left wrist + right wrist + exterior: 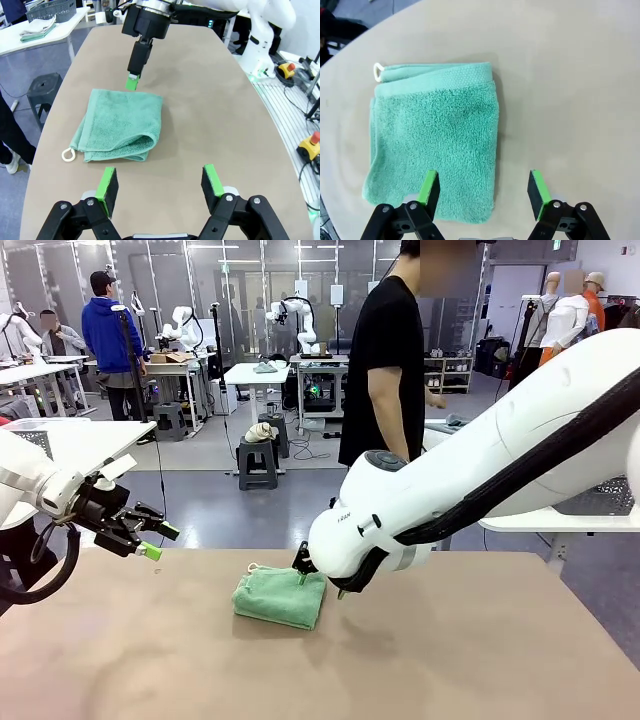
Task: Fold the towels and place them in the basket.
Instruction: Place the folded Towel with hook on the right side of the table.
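Right gripper [483,182] hangs low over the folded green towel [435,135] on the table [450,640], jaws apart and empty, probably lining up a pinch on its edge; left gripper [160,182] is spread wide, well aside. Beyond, a dark mesh basket [52,9] is cut off, the cloths beside it unclear

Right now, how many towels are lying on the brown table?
1. The green towel lies folded near the middle of the table, with the open right claw hovering over one edge. The right arm hides no other behind it.
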